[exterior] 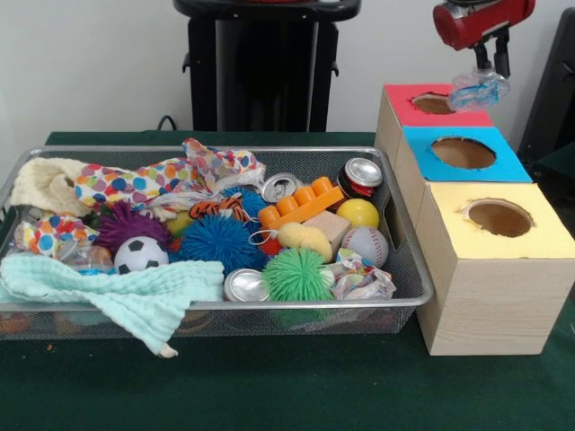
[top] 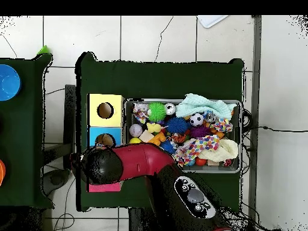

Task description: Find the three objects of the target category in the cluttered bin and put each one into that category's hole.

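My gripper [exterior: 485, 74] is at the top right of the front view, shut on a transparent crinkly plastic container [exterior: 478, 89] with a bluish glint. It holds the container in the air over the red-topped box [exterior: 404, 112], just behind the blue-topped box's round dark hole [exterior: 463, 153]. The wire mesh bin [exterior: 422, 289] lies to the left of the boxes, full of toys. Another crinkly transparent container [exterior: 85, 259] lies at the bin's left, by the soccer ball. In the overhead view my arm [top: 129, 163] covers the gripper, the held container and the red box; the blue box's hole [top: 105, 140] shows partly.
The yellow-topped box [exterior: 499, 233] stands nearest the camera in the row. The bin holds silver cans [exterior: 246, 285], spiky balls [exterior: 218, 241], a baseball [exterior: 365, 244], dotted paper wads [exterior: 359, 278], an orange brick [exterior: 301, 203] and cloths [exterior: 117, 292].
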Controlling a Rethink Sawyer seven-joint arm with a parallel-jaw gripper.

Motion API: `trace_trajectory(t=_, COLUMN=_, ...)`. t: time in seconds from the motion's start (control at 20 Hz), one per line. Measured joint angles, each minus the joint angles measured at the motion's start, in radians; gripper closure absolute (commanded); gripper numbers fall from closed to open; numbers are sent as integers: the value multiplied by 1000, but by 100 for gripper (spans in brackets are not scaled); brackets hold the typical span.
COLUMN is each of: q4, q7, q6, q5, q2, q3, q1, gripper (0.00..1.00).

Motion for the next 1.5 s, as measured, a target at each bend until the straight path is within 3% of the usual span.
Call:
trace_trajectory(t=0.75, q4=-68, q7=0, q6=0, q5=-3, q2=42, q3=-48, q1=48, gripper=100)
trace_trajectory(t=1.5, q4=-70, q7=0, q6=-35, q5=-33, q2=127, q3=-95, q1=51, gripper=100)
